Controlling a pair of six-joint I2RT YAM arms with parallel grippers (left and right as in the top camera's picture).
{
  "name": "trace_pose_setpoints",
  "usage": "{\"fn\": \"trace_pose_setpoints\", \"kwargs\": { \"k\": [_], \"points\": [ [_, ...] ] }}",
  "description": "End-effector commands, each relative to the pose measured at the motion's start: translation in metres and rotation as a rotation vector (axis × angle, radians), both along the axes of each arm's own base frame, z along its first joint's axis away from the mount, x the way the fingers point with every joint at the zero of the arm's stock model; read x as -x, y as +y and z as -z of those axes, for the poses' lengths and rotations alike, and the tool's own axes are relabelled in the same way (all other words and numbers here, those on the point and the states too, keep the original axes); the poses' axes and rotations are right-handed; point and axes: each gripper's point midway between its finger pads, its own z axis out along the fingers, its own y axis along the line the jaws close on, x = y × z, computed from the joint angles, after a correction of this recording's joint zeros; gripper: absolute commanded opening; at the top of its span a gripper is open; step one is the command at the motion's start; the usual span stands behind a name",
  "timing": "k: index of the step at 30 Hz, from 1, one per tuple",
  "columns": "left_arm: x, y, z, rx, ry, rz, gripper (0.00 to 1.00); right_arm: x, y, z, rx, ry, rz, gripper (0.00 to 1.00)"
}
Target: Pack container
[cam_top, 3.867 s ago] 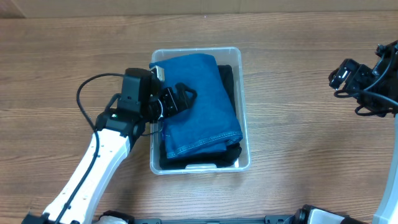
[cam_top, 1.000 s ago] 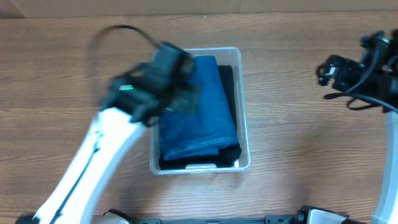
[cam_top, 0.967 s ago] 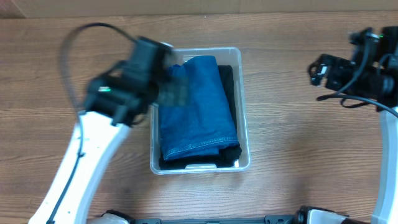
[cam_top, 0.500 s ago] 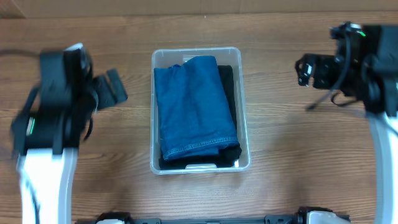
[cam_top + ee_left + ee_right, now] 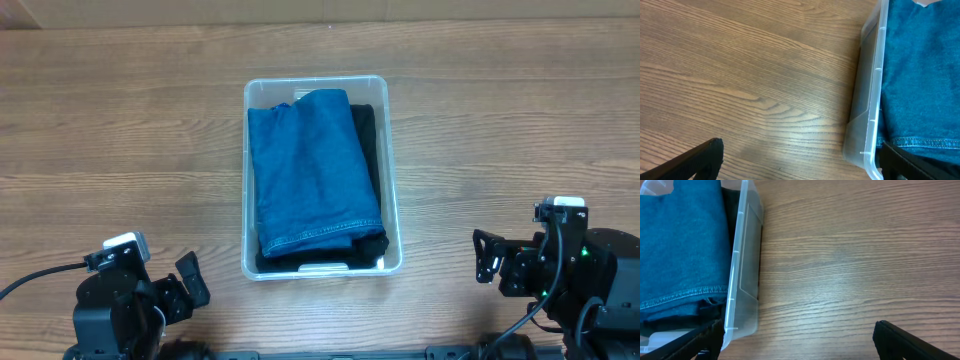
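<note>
The clear plastic container (image 5: 393, 215) stands at the table's middle, holding folded blue jeans (image 5: 310, 170) on top of a black garment (image 5: 368, 130). Its rim shows in the left wrist view (image 5: 875, 100) and in the right wrist view (image 5: 740, 265), with the jeans (image 5: 920, 75) (image 5: 680, 240) inside. My left gripper (image 5: 190, 290) is open and empty near the front edge, left of the container. My right gripper (image 5: 487, 257) is open and empty near the front edge, right of the container. Both sets of fingers stand wide apart over bare wood.
The wooden table (image 5: 120, 130) surrounds the container on all sides. A lighter strip runs along the far edge (image 5: 300, 10). Nothing else lies on the table.
My left arm lifted out of the container and swung back to the front left. My right arm drew back from the far right to the front right. The jeans shifted a little inside the container.
</note>
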Motion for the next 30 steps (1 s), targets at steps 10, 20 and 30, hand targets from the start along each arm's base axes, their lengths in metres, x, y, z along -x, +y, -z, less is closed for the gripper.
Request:
{"fn": "trace_pose_setpoints", "kwargs": {
  "k": [10, 20, 30],
  "points": [
    [0.001, 0.003, 0.000, -0.001, -0.007, -0.021, 1.00, -0.049, 0.003, -0.018, 0.073, -0.547, -0.067, 1.00],
    [0.001, 0.003, 0.000, -0.001, -0.007, -0.021, 1.00, -0.069, 0.003, 0.050, 0.105, -0.869, -0.064, 1.00],
    [0.001, 0.003, 0.000, -0.001, -0.007, -0.021, 1.00, -0.068, 0.003, 0.082, 0.092, -0.736, -0.066, 1.00]
  ]
}}
